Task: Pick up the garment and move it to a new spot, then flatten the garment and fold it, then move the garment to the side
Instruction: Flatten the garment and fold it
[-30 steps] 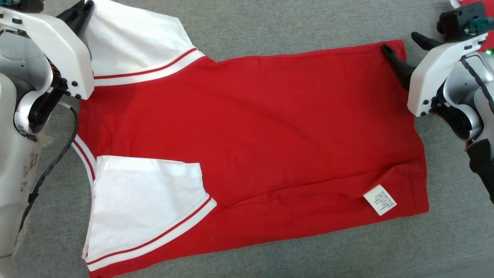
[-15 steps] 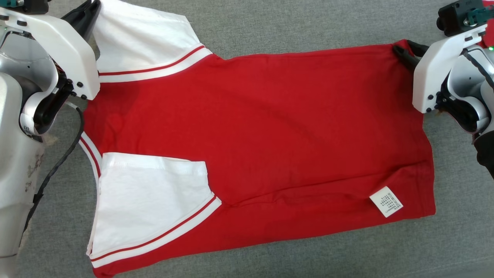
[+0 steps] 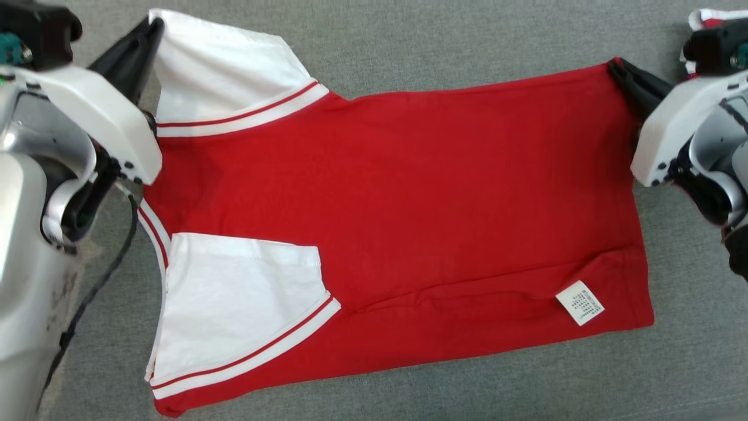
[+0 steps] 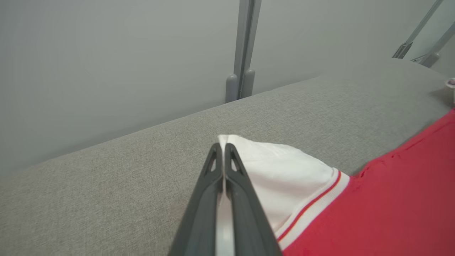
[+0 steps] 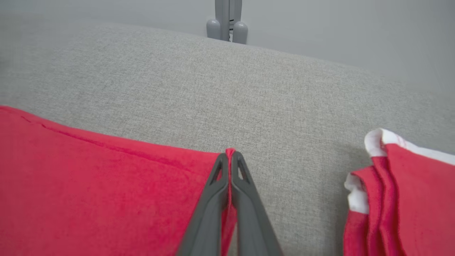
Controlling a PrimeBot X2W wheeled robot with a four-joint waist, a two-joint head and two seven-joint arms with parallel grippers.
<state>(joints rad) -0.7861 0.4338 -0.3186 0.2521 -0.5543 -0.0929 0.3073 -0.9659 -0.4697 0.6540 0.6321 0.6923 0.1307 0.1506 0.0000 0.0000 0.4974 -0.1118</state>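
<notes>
The red shirt with white striped sleeves [image 3: 409,193] lies flat on the grey fabric tabletop [image 3: 456,41]. The left gripper [image 4: 223,146] has its fingers pressed together on the far white sleeve corner — the right gripper [image 5: 230,154] pinches the far hem corner. A folded red-and-white cloth [image 5: 408,192] lies near the right gripper; a grey metal post [image 4: 245,46] stands beyond the table edge

garment [image 3: 456,193]: red shirt, white sleeves, red-striped white cuffs | state: lay spread flat, lightly creased near hem, white care label [image 3: 579,302] facing up | pose: near sleeve [image 3: 239,304] folded onto body | place: on grey table [image 3: 409,41]
</notes>
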